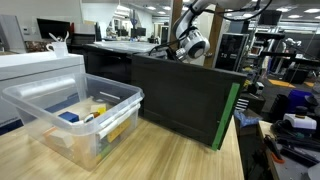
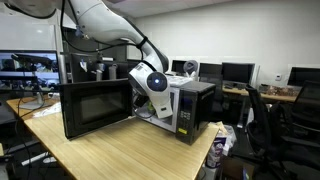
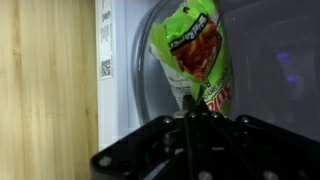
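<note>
- Snack bag pinched by one edge in tightly closed gripper, inside microwave over glass plate.
- Left: open door liable to be knocked by the arm.
- Centre: thin pinch, likely to slip.
- Right: cavity wall close, possible snag.

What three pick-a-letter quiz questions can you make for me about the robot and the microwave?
1. Where does the pincer reach?
A) into the microwave
B) into a fridge
C) into a sink

2. What colour is most of the snack bag?
A) blue
B) white
C) green

3. How is the microwave door?
A) shut
B) open
C) missing

Answers:
1 A, in an exterior view the arm goes into the microwave's opening.
2 C, the wrist view shows a mostly green bag pinched in the pincer.
3 B, the door stands swung wide.
</note>
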### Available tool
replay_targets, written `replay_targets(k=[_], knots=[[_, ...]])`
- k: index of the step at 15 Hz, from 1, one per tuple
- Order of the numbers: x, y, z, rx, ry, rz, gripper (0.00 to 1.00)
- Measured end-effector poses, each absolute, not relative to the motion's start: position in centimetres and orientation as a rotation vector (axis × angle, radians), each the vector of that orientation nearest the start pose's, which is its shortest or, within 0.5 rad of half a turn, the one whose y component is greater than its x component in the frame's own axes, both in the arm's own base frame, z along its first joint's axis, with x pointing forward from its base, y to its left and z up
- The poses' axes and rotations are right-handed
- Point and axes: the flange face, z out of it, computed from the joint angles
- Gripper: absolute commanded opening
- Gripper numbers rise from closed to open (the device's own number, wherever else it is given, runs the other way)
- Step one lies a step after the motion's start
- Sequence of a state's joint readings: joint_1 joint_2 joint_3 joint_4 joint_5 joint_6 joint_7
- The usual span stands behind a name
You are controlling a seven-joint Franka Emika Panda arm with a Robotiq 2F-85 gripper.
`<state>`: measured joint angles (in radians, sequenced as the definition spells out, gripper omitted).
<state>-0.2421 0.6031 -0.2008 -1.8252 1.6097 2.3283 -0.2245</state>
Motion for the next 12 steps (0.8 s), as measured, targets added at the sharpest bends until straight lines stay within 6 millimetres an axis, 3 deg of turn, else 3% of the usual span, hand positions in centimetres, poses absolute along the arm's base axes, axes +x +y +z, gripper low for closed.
replay_targets(k=[1,3,12], knots=[[60.09,-25.54,20.89,-1.666,1.45,-0.348,0.28],[60.24,-25.42,20.42,-1.678,1.437,-0.332,0.33],[60.81,-24.98,21.23,-1.78,1.375,-0.321,0.98]])
